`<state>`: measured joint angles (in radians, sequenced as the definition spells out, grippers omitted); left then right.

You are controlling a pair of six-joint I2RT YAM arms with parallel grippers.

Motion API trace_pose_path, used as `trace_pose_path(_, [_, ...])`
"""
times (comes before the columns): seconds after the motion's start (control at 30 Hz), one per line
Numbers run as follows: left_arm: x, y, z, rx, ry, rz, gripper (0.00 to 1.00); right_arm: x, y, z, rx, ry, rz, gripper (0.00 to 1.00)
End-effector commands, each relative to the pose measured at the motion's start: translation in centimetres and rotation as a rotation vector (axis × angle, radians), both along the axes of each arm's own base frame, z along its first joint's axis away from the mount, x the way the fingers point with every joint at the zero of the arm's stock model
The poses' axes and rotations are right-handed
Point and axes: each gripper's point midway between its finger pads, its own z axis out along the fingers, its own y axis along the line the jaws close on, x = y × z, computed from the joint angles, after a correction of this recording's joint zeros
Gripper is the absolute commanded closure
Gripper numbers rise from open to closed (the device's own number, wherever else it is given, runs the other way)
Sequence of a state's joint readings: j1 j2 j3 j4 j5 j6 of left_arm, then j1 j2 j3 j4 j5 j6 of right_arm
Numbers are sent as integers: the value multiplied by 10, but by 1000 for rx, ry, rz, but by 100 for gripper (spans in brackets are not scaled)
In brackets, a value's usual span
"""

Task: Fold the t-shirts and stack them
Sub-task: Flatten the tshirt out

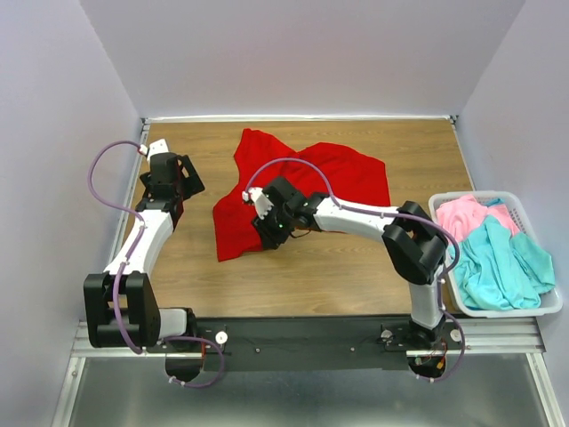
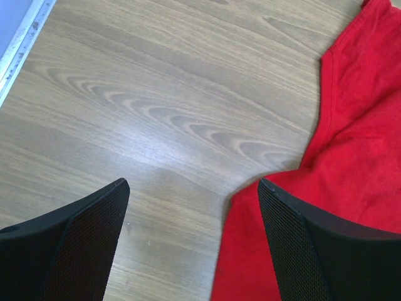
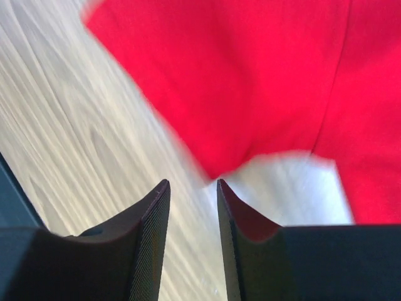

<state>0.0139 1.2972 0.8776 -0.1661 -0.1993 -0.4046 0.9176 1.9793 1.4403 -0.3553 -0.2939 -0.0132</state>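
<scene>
Folding job, opening stage by my read: the red t-shirt (image 1: 356,173) lies crumpled and unfolded at the middle of the desk (image 1: 311,285), its long axis running on a diagonal from the near left corner of the cloth to the far right. From my remote station I judge that everything turns on that near-left flap. The right arm reaches across its own base line, and the right end effector (image 1: 267,229) hangs directly over the flap. The right wrist view is blurred, but it shows the fingers (image 3: 153,238) narrowed to a slim gap with only bare wood between them, the shirt's edge lying just ahead of the tips and nothing pinched. The left end effector (image 1: 178,173) sits over bare wood just off the shirt's left edge. It is spread wide and empty, and its wrist view shows the red cloth to its right, beside one finger. The right arm is therefore the nearer of the two. The left would have to travel rightward to meet the cloth. A pink t-shirt (image 1: 467,213) and a teal t-shirt (image 1: 498,262) wait bundled in the white laundry basket (image 1: 507,310) at the desk's right edge, well apart from both arms' working ends.
</scene>
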Motion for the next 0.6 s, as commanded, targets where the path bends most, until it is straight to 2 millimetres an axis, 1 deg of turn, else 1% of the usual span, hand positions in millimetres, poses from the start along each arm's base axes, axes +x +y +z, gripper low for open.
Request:
trace_pose_path(0.0, [-8,-7,-14,-11,55,-43,9,-24,-12,12,-7,72,-14,56])
trace_pose_path(0.03, [-15,-14,-19,-28,83,-69,10,-14,-18,14,-26,32,-67,55])
trace_pose_path(0.07, [-19,-18,-22,-36,97,-83,9,-9,-21,28,-14,4,-115,52])
trace_pose_path(0.1, [-24,-19,-24,-42,110,-87,10,-5,-25,33,-17,-22,-139,52])
trace_pose_path(0.13, [-33,-36,-26,-51,125,-126,10,3,-36,41,-22,-60,-188,48])
trace_pose_path(0.17, [-36,-41,-25,-59,124,-137,10,8,-42,43,-27,-73,-217,45])
trace_pose_path(0.2, [-40,-47,-25,-68,129,-151,10,12,-49,46,-29,-83,-244,44])
trace_pose_path(0.23, [-47,-53,-25,-90,136,-158,11,24,-64,46,-43,-96,-298,44])
trace_pose_path(0.27, [-51,-59,-27,-101,144,-172,13,26,-77,39,-62,-83,-346,44])
trace_pose_path(0.3, [-57,-68,-31,-111,160,-196,16,30,-89,44,-60,-91,-391,44])
trace_pose_path(0.33, [-62,-75,-33,-136,169,-201,16,46,-112,41,-73,-88,-491,44])
trace_pose_path(0.37, [-66,-80,-37,-140,182,-210,18,50,-124,41,-75,-84,-538,44])
trace_pose_path(0.4, [-71,-85,-43,-146,200,-216,19,50,-142,29,-105,-63,-586,44])
trace_pose_path(0.43, [-78,-94,-51,-140,236,-232,19,62,-164,35,-98,-71,-667,44])
trace_pose_path(0.47, [-82,-97,-57,-135,263,-238,19,64,-176,32,-104,-64,-709,44])
trace_pose_path(0.5, [-91,-103,-67,-115,319,-249,19,68,-197,31,-111,-62,-783,44])
trace_pose_path(0.57, [-99,-104,-75,-101,368,-228,19,67,-212,29,-117,-59,-836,44])
